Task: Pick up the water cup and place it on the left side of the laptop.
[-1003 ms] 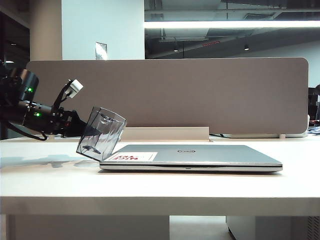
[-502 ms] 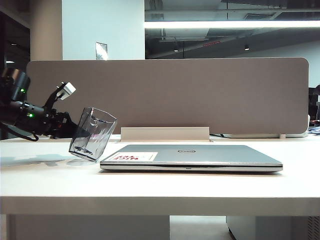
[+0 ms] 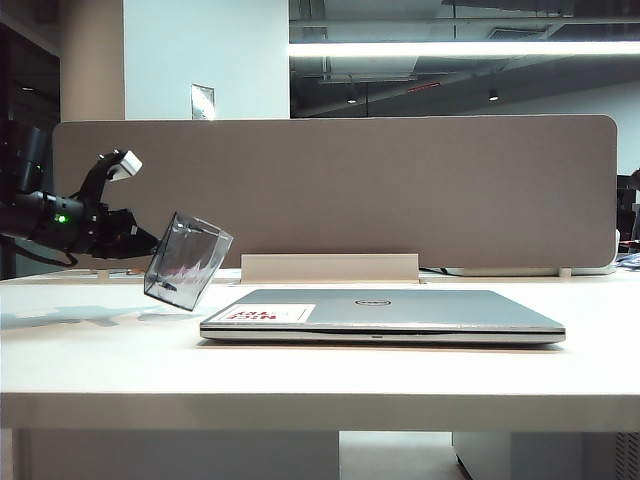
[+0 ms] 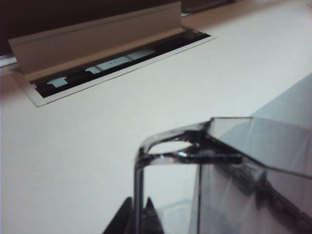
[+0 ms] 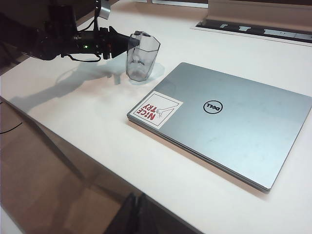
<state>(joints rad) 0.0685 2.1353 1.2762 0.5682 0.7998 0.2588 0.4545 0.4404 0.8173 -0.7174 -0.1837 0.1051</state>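
Just left of the laptop (image 3: 380, 315), the water cup (image 3: 186, 260) hung tilted above the table (image 3: 110, 360), pinched at its side by the left gripper (image 3: 140, 243). Over the table's near edge, the right gripper (image 5: 137, 214) waited with fingers pressed together, well apart from both.

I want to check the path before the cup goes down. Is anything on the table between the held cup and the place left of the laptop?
Nothing visible. The left gripper holds the water cup tilted above the bare table, beside the laptop.
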